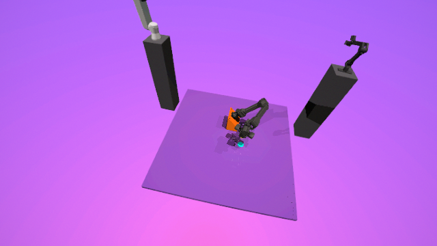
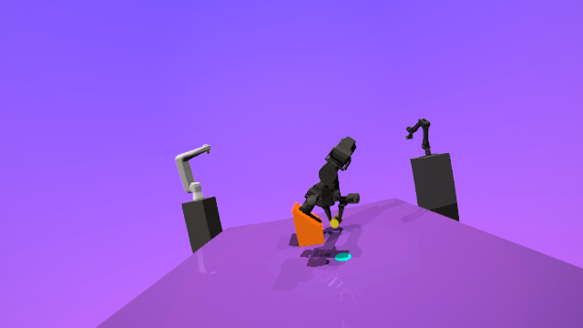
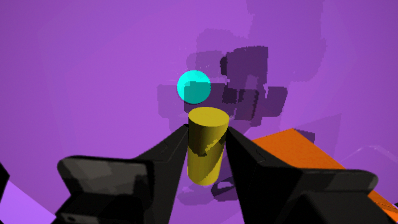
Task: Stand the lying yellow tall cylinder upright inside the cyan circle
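Observation:
The yellow tall cylinder (image 2: 334, 223) (image 3: 206, 145) is held above the table, off its surface. One round end faces the exterior view, so it looks far from upright. My gripper (image 2: 335, 220) (image 3: 207, 129) is shut on the cylinder, with one finger on each side of it in the wrist view. The cyan circle (image 1: 240, 145) (image 2: 342, 257) (image 3: 192, 79) lies flat on the table with nothing standing in it. In the wrist view it shows just beyond the cylinder's near end face, partly under the arm's shadow. In the top view the arm hides most of the cylinder.
An orange slanted block (image 1: 232, 125) (image 2: 310, 233) (image 3: 302, 151) stands close beside the gripper, at the arm's base. The purple table (image 1: 205, 178) (image 2: 410, 292) carries the arm's shadows. Two dark pedestals (image 1: 157, 68) (image 1: 322, 92) with other arms stand beyond the table's edges.

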Motion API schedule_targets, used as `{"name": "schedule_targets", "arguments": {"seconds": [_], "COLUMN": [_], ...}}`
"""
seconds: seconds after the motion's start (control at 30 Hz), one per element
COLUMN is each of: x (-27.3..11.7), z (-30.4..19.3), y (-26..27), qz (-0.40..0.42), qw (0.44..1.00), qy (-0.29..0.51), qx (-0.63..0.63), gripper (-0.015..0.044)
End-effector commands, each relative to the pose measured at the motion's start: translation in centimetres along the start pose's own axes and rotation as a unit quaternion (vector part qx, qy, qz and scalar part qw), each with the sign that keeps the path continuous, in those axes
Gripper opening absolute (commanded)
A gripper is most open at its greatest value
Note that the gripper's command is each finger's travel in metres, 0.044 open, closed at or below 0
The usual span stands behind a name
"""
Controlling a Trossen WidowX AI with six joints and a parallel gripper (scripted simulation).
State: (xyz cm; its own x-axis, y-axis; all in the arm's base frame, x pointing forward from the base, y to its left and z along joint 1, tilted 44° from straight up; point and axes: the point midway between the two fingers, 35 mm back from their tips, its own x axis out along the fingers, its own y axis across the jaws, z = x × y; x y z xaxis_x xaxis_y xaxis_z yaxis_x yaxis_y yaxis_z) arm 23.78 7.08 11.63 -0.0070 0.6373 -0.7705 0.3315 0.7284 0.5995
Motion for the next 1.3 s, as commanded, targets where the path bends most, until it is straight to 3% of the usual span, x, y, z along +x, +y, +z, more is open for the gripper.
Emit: {"name": "schedule_targets", "arguments": {"seconds": [0.0, 1.27], "x": [0.3, 2.5], "z": [-0.2, -0.9], "y": [-0.2, -1.8], "qz": [-0.014, -0.129], "qw": [1.000, 0.990], "qy": [-0.003, -0.054], "qx": [0.000, -0.013], "gripper": [0.0105, 0.0105]}}
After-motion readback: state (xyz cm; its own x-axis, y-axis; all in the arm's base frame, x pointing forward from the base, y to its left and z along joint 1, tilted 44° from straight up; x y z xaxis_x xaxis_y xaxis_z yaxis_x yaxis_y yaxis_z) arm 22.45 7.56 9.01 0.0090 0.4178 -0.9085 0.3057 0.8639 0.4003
